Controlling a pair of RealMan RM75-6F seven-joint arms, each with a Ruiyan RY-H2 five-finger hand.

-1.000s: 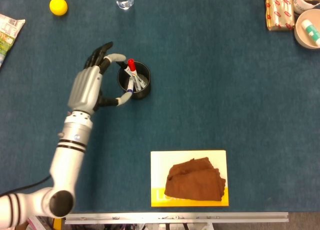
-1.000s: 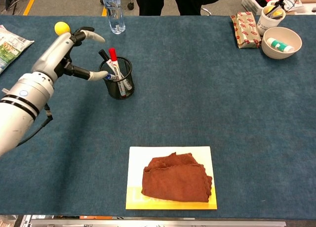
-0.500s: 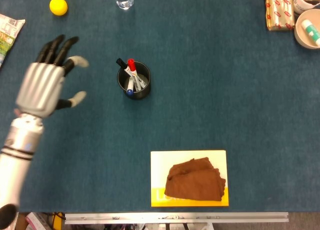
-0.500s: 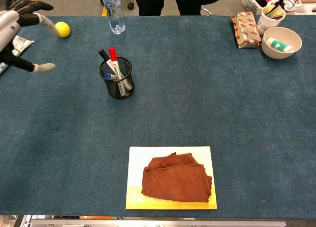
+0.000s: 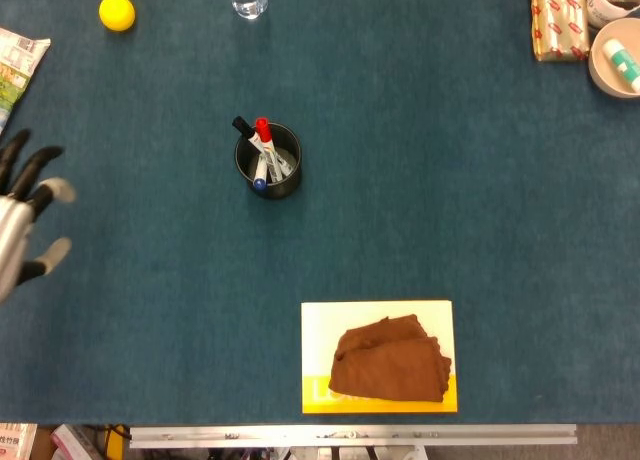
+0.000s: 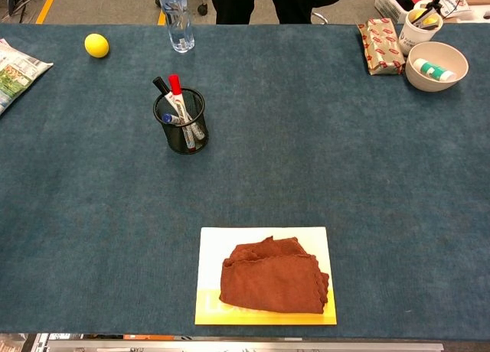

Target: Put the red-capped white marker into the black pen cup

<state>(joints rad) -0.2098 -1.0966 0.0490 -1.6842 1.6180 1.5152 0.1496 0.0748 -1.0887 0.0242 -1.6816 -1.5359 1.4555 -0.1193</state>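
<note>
Your red-capped white marker [image 6: 177, 96] stands tilted inside the black mesh pen cup [image 6: 183, 134], its cap poking above the rim beside a black-capped marker [image 6: 161, 85] and a blue-capped one [image 6: 171, 118]. Your left hand [image 5: 22, 227] sits at the head view's left edge, well apart from the cup, fingers spread and holding nothing. At the far right, a beige round bowl [image 6: 436, 75] holds a white tube with a green band [image 6: 431, 68]

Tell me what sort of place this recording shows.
Probably a lab or office work table: a blue-covered table with a pen cup of markers, a water bottle, and people's legs standing behind it.
</note>
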